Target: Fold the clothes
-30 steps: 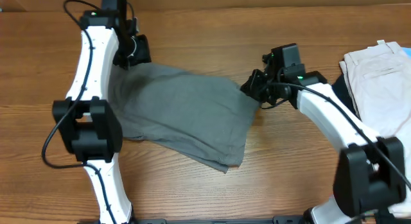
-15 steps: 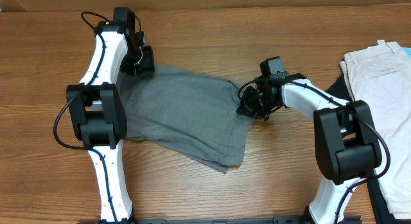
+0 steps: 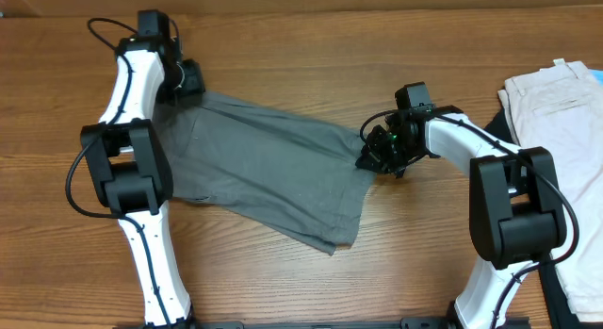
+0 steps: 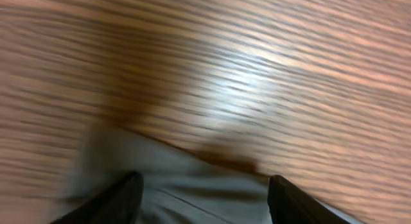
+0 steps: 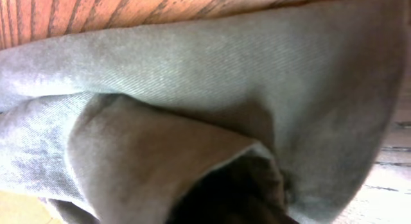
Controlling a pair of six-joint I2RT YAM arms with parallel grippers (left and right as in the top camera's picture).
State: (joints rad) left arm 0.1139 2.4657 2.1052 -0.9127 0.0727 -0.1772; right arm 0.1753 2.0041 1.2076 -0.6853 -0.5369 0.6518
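- Overhead view: the grey shorts lie spread near the middle of the bench, slanting from far left down to near right. One arm is at each end.
- The left fingers sit at the far-left corner. On the left wrist view they stand apart with grey cloth between them, but the picture is smeared, so I cannot tell whether they have a hold.
- The right fingers meet the right-hand edge. The right wrist view is filled with a raised, doubled fold running into the dark gap, so they look clamped on it.
- Risk: if the left end is not truly caught, any pull from the right would drag the whole garment sideways instead of stretching it flat.
- Risk: the right hold looks like a bunched wad, possibly more than one layer. Folding from such a grip would carry creases into the fold.
- Risk: the lower-right hem hangs loose and already curls under, so lifting unevenly could let it flop and skew the fold line.
- Risk: the cream shorts lie well apart to the right, but a wide swing of the right arm could brush them.
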